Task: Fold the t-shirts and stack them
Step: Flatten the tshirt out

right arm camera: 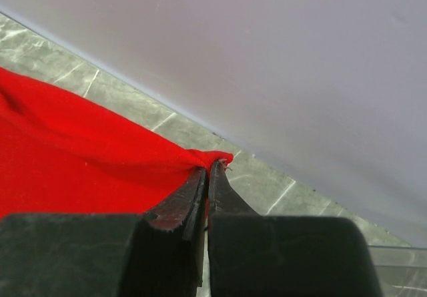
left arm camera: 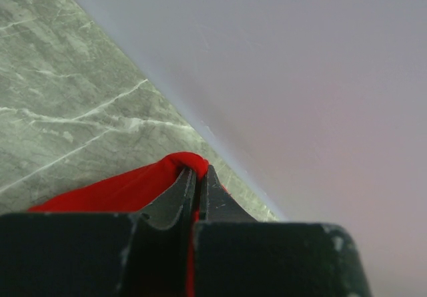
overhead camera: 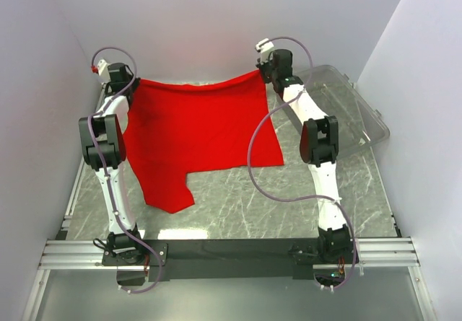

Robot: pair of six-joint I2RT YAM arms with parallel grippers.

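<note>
Your left gripper is clamped shut on the red t-shirt at its 11 o'clock corner. Your right gripper pinches the 1 o'clock corner. The shirt stretches between them and spreads toward 6 o'clock over the marble table.

- A grey-green, marble-patterned worktop with thin white veins fills the middle of the top view.
- A plain matt white back wall meets the worktop's far edge in a straight seam.
- A plain white left wall and a plain white right wall stand along its side edges.
- Silver aluminium rails run along the near edge.
- The light is soft and even, and shadows are faint.
- In the left wrist view, the wall takes a faint pink cast low down.
</note>
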